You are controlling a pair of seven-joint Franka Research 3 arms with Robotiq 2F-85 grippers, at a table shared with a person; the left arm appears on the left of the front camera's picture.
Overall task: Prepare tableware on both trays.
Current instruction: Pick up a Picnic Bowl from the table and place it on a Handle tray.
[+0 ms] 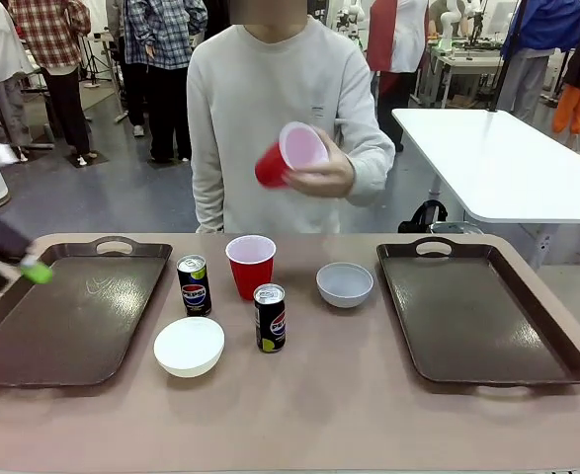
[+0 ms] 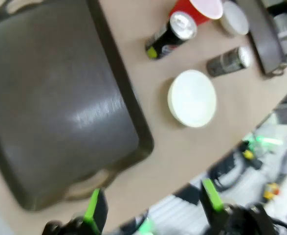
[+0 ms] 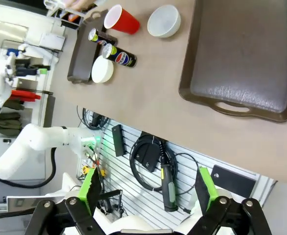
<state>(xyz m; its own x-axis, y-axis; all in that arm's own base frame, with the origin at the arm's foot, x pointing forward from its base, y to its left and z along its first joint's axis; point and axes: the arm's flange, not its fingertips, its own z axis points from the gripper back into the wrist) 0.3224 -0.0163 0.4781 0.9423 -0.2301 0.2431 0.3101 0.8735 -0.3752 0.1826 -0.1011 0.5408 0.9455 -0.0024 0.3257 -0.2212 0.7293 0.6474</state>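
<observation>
Left tray [image 1: 72, 316], right tray [image 1: 482, 306]: bare. White bowl [image 1: 189, 346], grey bowl [image 1: 345, 283], cans [image 1: 194, 284] [image 1: 270, 318], cup [image 1: 251, 265]: on counter [image 1: 349, 395]. Second cup [image 1: 288, 153]: person's hand [image 1: 327, 176]. Left gripper [image 2: 152, 193], right gripper [image 3: 148, 178]: wide, empty.

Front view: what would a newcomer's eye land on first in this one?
The person at the far side, whose hand holds a red cup tilted on its side above the table. Below it, a second red cup, two soda cans, a white bowl and a greyish-white bowl cluster between two dark brown trays, left and right.
</observation>
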